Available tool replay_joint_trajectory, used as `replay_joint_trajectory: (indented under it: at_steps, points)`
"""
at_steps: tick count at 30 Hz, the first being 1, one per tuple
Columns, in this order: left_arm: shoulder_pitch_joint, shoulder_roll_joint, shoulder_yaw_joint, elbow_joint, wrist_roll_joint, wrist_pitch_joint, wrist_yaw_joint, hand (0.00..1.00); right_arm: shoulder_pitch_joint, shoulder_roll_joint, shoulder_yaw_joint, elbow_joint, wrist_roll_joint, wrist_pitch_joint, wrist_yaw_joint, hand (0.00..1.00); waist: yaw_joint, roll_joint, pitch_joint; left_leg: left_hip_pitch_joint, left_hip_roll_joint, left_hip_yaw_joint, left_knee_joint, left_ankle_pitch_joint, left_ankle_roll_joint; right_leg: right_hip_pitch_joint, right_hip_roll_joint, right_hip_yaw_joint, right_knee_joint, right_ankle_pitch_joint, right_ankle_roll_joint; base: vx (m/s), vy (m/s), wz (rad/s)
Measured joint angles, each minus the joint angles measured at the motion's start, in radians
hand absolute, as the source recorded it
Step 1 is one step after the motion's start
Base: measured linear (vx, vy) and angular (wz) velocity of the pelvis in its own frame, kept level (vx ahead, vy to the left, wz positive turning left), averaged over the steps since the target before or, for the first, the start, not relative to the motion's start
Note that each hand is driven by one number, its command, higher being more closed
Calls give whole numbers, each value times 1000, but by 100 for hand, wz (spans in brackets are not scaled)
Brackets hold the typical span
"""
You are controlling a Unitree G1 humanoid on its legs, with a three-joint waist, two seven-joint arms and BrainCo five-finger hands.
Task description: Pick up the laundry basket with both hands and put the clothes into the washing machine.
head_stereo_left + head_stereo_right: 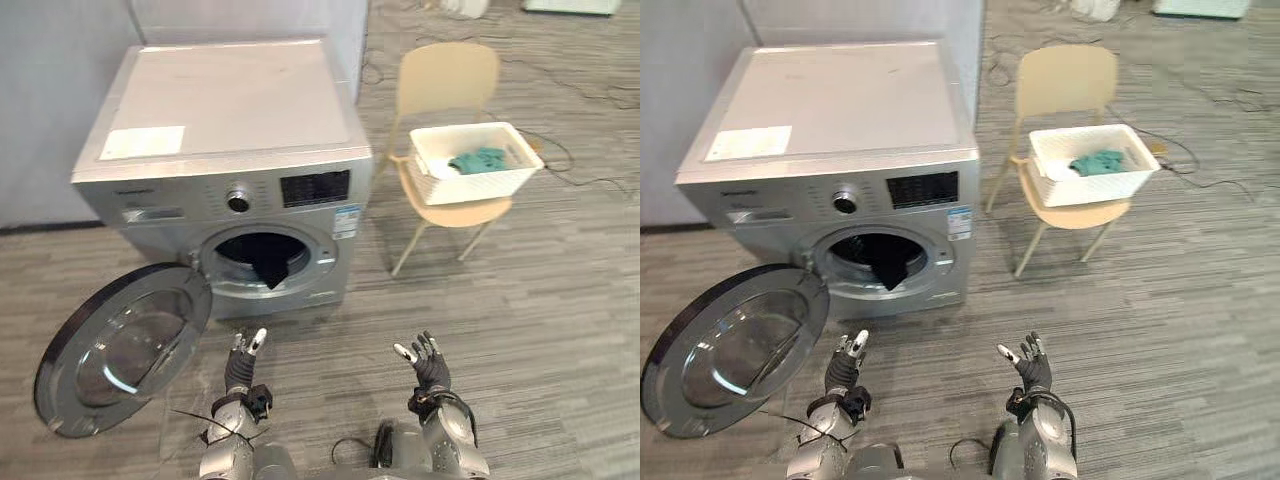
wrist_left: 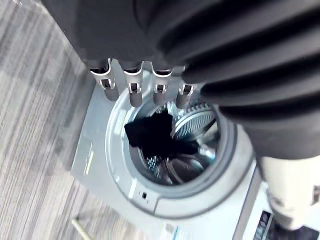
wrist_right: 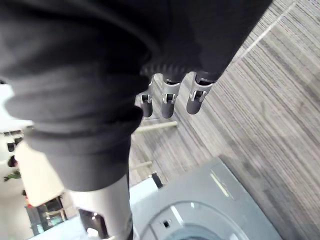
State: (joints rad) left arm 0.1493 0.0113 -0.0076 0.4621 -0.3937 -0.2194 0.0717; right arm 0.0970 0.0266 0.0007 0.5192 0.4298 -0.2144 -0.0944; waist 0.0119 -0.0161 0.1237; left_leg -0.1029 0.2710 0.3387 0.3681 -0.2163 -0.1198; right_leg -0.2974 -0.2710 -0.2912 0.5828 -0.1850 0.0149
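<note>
A white laundry basket (image 1: 476, 178) sits on a beige chair (image 1: 447, 84) to the right of the washing machine (image 1: 225, 110), with teal clothes (image 1: 477, 159) inside. The machine's round door (image 1: 125, 345) hangs open to the left. A dark garment (image 1: 268, 266) hangs over the lip of the drum opening (image 2: 165, 145). My left hand (image 1: 241, 365) and right hand (image 1: 428, 362) hover low in front of the machine, both open and holding nothing, far from the basket.
A grey wall panel (image 1: 60, 90) stands behind and left of the machine. Striped grey floor (image 1: 540, 320) spreads out to the right. Cables (image 1: 590, 90) lie on the floor behind the chair.
</note>
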Motion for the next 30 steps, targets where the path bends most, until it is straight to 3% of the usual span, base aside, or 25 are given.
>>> replay_joint_trajectory:
  at_steps: [2,3,4,5,6,8,9,10,11,12,13,14,15,16,18,21,22,24,25,26,28,29,30]
  points:
    - [5,3,-12,-50,-41,-9,-1,0,-22,-10,-21,-49,-2,-9,-17,0,1,-10,-6,-10,61,32,40,8,-47,16,-85,-59,-24,-10,5,-65,-357,-77]
    - [7,4,-13,-64,-51,-11,0,0,-30,-12,-23,-62,-3,-10,-19,0,2,-20,-12,-10,83,37,57,6,-65,20,-83,-77,-48,-20,57,-56,-428,-98]
    - [6,-1,-23,-64,-71,-13,2,0,-54,-34,-23,-75,-6,-14,-29,0,7,30,-13,-5,151,32,55,15,-88,17,-6,-102,-68,-30,73,-38,-366,-87]
    - [11,-12,-26,-65,-76,-15,2,0,-61,-48,-23,-79,-7,-17,-36,0,7,52,-22,9,172,41,23,34,-93,24,-9,-172,-65,-47,55,10,-418,-121]
    - [13,-29,-41,-71,-89,-29,2,0,-77,-57,-22,-99,-7,-19,-40,0,13,55,-26,59,185,75,-42,80,-106,34,-53,-285,-31,-56,67,69,-428,-121]
    - [6,-34,-41,-71,-114,-34,3,0,-110,-57,-19,-133,-8,-25,-41,0,6,66,-28,103,245,78,-66,133,-129,0,9,-270,11,-56,33,146,-672,-143]
    - [-5,-37,-37,-71,-138,-34,6,0,-113,-54,4,-173,-8,-34,-41,0,3,63,-29,112,316,68,-7,220,-87,-7,102,-234,11,-80,-14,196,-681,-129]
    - [-6,-35,-34,-70,-147,-34,7,0,-113,-53,15,-182,-8,-36,-42,0,3,62,-29,98,342,67,40,257,-34,6,134,-219,-12,-81,-24,204,-538,-118]
    - [-7,-33,-29,-70,-147,-34,9,0,-111,-49,23,-192,-8,-38,-42,0,4,61,-28,70,371,60,110,304,40,23,164,-205,-45,-77,-39,193,-355,-93]
    - [-7,-33,-30,-69,-158,-34,15,0,-110,-41,41,-205,-8,-47,-45,0,12,55,-21,8,403,8,280,314,162,69,211,-173,-110,-64,-60,225,-380,-130]
    - [6,-44,-31,-72,-164,-35,15,0,-110,-53,52,-226,-8,-50,-57,0,28,53,-15,-46,359,-70,460,204,152,116,248,-117,-168,-47,-76,226,-346,-135]
    - [9,-47,-31,-73,-165,-36,15,0,-111,-60,58,-236,-8,-52,-58,0,32,56,-14,-71,316,-118,519,161,136,141,261,-96,-200,-39,-81,230,-263,-131]
    - [23,-47,-30,-75,-166,-38,15,0,-112,-70,68,-253,-8,-55,-58,0,33,59,-12,-112,228,-178,585,103,107,192,284,-61,-263,-22,-90,260,-196,-109]
    - [36,-46,-27,-91,-166,-42,16,0,-116,-78,85,-270,-8,-56,-58,0,39,69,-10,-138,160,-181,589,51,84,238,310,-30,-319,-6,-99,273,-164,-98]
    - [47,-46,-26,-109,-166,-47,15,0,-132,-79,102,-277,-8,-64,-57,0,58,86,-8,-191,77,-132,544,-8,80,288,344,5,-385,5,-104,280,-94,-64]
    - [46,-44,-18,-118,-166,-53,15,0,-160,-78,126,-278,-8,-65,-57,0,67,89,-4,-284,-65,-66,397,-34,90,348,357,4,-457,5,-104,307,-32,-1]
    - [43,-45,-18,-119,-166,-53,16,0,-178,-78,138,-278,-9,-65,-58,0,84,90,-3,-307,-108,-25,332,-33,90,375,360,6,-489,5,-103,396,20,4]
    - [42,-48,-19,-128,-166,-53,17,0,-203,-76,159,-278,-9,-66,-59,0,113,92,-3,-300,-148,32,207,-21,89,418,368,3,-526,-3,-87,377,27,-4]
    - [43,-47,-19,-143,-166,-54,16,0,-215,-67,178,-276,-10,-66,-60,0,126,84,-5,-274,-166,45,164,-32,227,450,369,6,-531,-25,-53,320,22,10]
    - [40,-46,-18,-140,-166,-52,16,0,-216,-63,195,-276,-10,-66,-59,0,131,71,-11,-261,-183,34,160,-47,258,450,355,0,-496,-41,-29,495,62,24]
    - [42,-50,-16,-138,-166,-46,16,0,-220,-59,224,-261,-14,-66,-58,0,139,69,-11,-206,-184,26,143,-69,273,375,317,-10,-234,-76,25,471,84,28]
    - [48,-42,-22,-137,-165,-41,17,0,-222,-52,233,-249,-34,-62,-53,0,137,63,-10,-155,-191,15,135,-84,270,288,265,-13,47,-64,97,373,57,22]
    - [48,-36,-25,-136,-165,-36,18,0,-221,-45,238,-248,-43,-60,-50,0,135,58,-8,-129,-198,4,134,-88,272,259,241,-12,168,-49,131,464,20,49]
